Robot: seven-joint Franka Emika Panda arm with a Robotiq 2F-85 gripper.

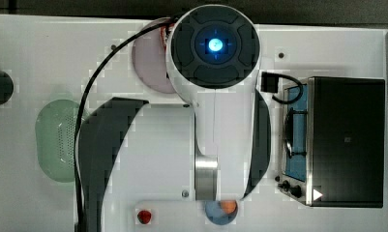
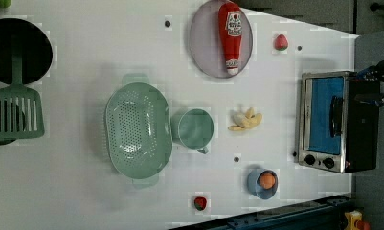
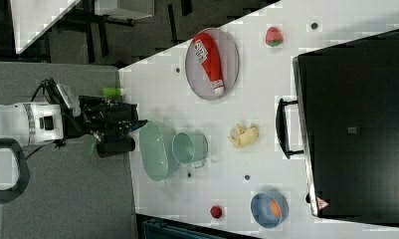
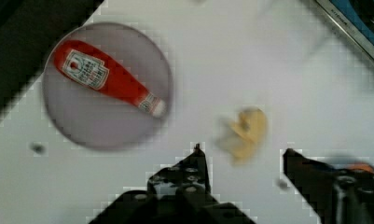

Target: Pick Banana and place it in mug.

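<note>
The gripper (image 4: 243, 151) stood released in the wrist view, its two dark fingers (image 4: 194, 163) spread wide with nothing between them, above the white table (image 4: 287, 70). The banana (image 4: 245, 133) lay on that table far below the fingertips, untouched. Also in the wrist view, a red ketchup bottle (image 4: 107, 84) rested on a round grey plate (image 4: 77, 126).

In the left view the banana (image 2: 245, 120) lay on the bare table (image 2: 84, 201), near the green mug (image 2: 194, 128) and on the left view's right of it, apart from it. The mug touched the pale-green perforated strainer (image 2: 138, 129) on its other side. The left view also showed the ketchup bottle (image 2: 231, 36) on its plate (image 2: 204, 43), a silver toaster oven (image 2: 331, 122) with a blue door, a blue bowl (image 2: 256, 187) holding an orange ball (image 2: 266, 180), two small red strawberries (image 2: 281, 42) (image 2: 199, 202), a black pan (image 2: 36, 50) and a green slotted spatula (image 2: 16, 112).

The top view had the arm's white body (image 1: 220, 121) covering the table's middle, hiding banana and mug; the strainer (image 1: 58, 140), the toaster oven (image 1: 344, 140) and part of the bowl (image 1: 216, 215) showed around it.

The right view gave the arm side-on, with the gripper (image 3: 137, 124) high above the table, on the right view's left of the strainer (image 3: 154, 149), well apart from the banana (image 3: 244, 135) and the mug (image 3: 187, 148).
</note>
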